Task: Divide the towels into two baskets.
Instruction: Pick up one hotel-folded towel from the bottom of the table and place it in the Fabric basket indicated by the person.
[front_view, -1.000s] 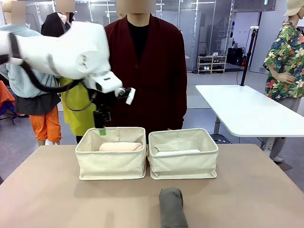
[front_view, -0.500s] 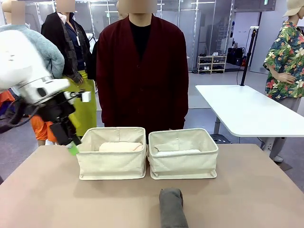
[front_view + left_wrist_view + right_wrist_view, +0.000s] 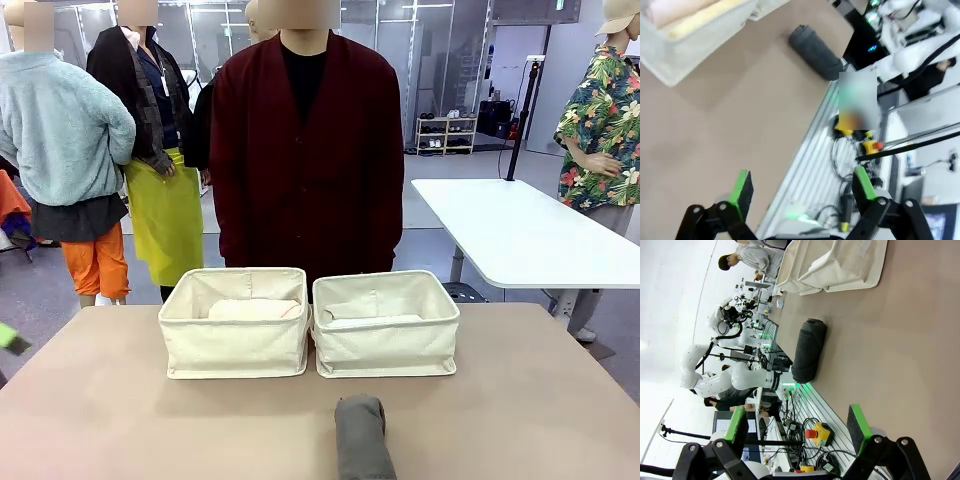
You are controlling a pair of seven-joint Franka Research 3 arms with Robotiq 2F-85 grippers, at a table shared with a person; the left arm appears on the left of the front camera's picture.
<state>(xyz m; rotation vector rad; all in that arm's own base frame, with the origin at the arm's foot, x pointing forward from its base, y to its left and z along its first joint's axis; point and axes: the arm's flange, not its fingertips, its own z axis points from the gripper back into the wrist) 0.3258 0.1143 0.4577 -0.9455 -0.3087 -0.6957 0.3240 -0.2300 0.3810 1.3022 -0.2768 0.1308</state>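
The left gripper and right gripper both gape, empty. The grey towel lies at the table's near edge. Behind it two baskets sit side by side, a pale towel in each, perhaps two in the left one.

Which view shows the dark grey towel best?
The right wrist view: the dark grey towel lies whole and sharp on the table. The front view cuts it off at the bottom edge; the left wrist view shows it small and blurred.
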